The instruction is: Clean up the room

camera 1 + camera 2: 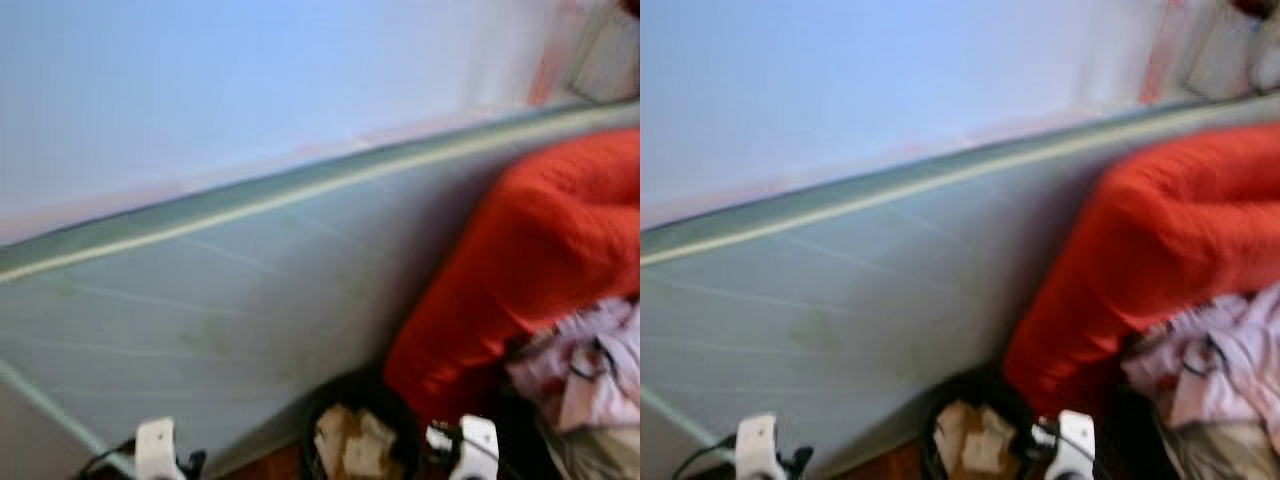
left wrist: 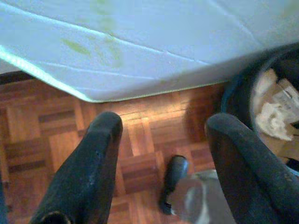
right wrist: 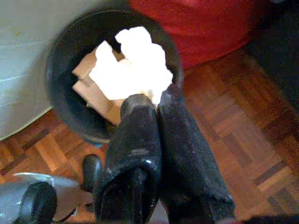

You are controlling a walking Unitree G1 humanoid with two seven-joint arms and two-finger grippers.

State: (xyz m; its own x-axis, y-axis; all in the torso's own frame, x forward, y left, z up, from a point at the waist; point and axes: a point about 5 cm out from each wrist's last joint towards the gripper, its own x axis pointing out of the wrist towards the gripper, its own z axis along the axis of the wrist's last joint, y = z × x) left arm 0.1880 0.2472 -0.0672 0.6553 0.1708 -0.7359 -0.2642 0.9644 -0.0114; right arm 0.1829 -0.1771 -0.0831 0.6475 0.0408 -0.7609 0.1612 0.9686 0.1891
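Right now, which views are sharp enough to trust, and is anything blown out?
Both eye views are motion-blurred: mattress and red blanket edges smear. Left wrist view is fairly clear on the left gripper, fingers apart. In the right wrist view the crumpled tissue lying in the bin glares white.

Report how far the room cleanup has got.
Done: the round black bin on the parquet floor already holds cardboard scraps. In hand: nothing; the right gripper is shut empty, and a crumpled white paper wad lies in the bin. The left gripper is open over the floor beside the bin. Left: a pile of pale clothes lies beside a red blanket.
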